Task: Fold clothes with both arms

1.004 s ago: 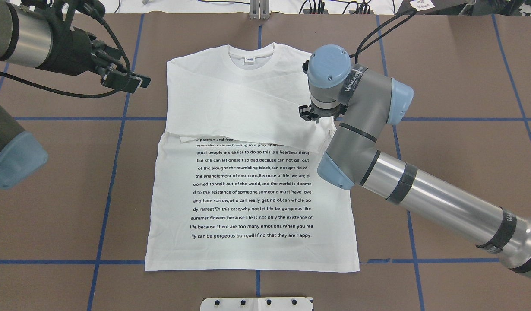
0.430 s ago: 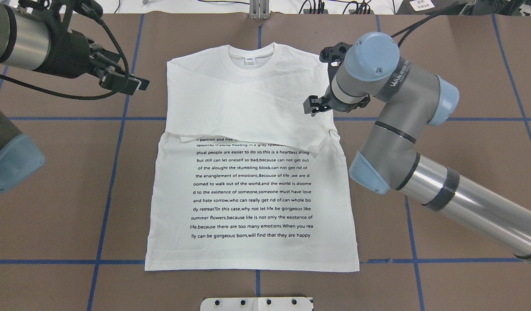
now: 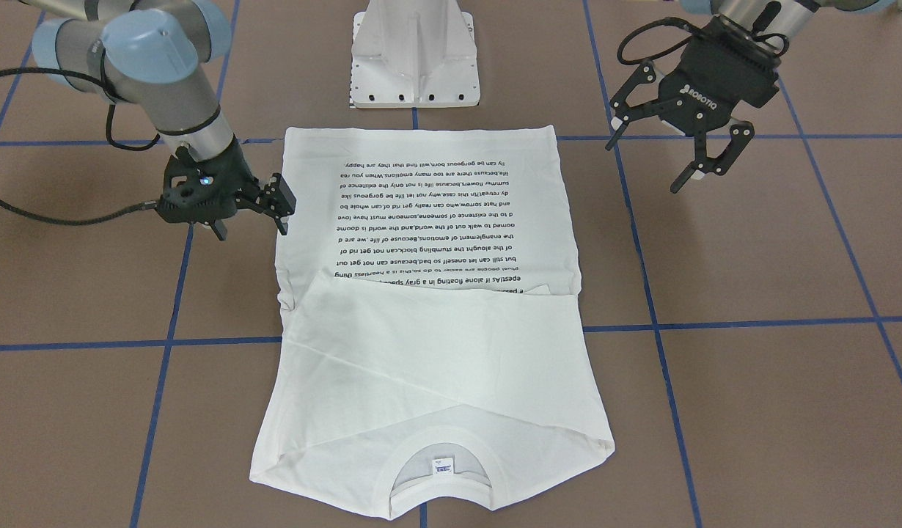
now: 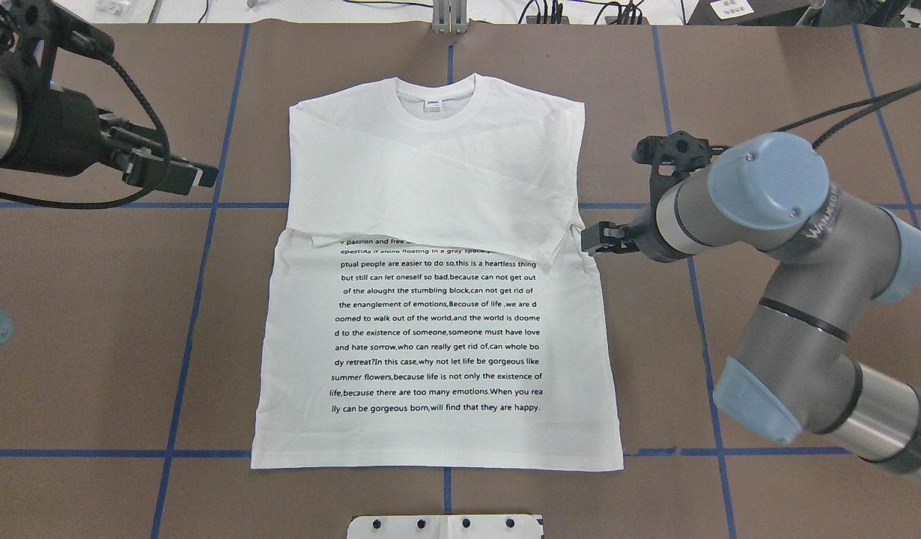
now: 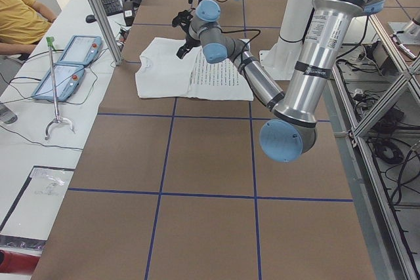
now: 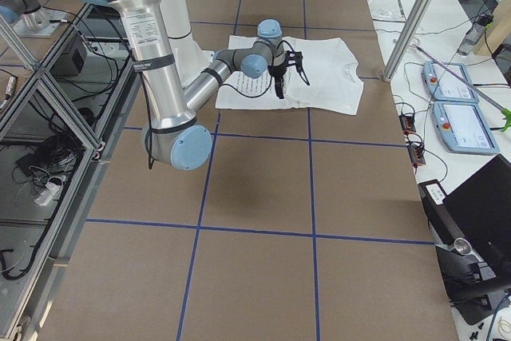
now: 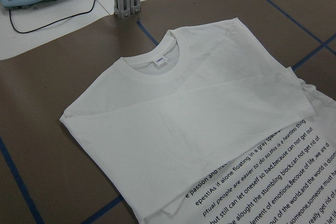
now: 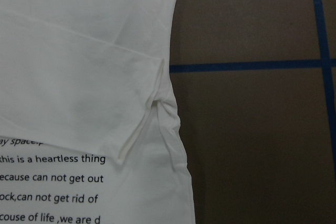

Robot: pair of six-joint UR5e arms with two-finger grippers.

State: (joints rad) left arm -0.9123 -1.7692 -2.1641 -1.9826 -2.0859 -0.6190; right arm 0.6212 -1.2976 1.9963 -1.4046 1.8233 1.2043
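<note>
Currently the T-shirt (image 4: 438,322) lies flat mid-surface (image 4: 767,67), text up, sleeves crossed over the chest. Likely light, limp and clingy; best pinched at the hem corners, through both layers. Right end effector (image 3: 251,224) hovers just beside its side edge, left end effector (image 3: 645,167) well apart; both spread, empty. The right wrist view shows the cuff (image 8: 139,121) puckered at the side edge.

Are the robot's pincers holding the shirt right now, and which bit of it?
Nothing is held. The left pincer hangs open over the table, and the right pincer is open beside the edge of the shirt, which lies flat.
</note>
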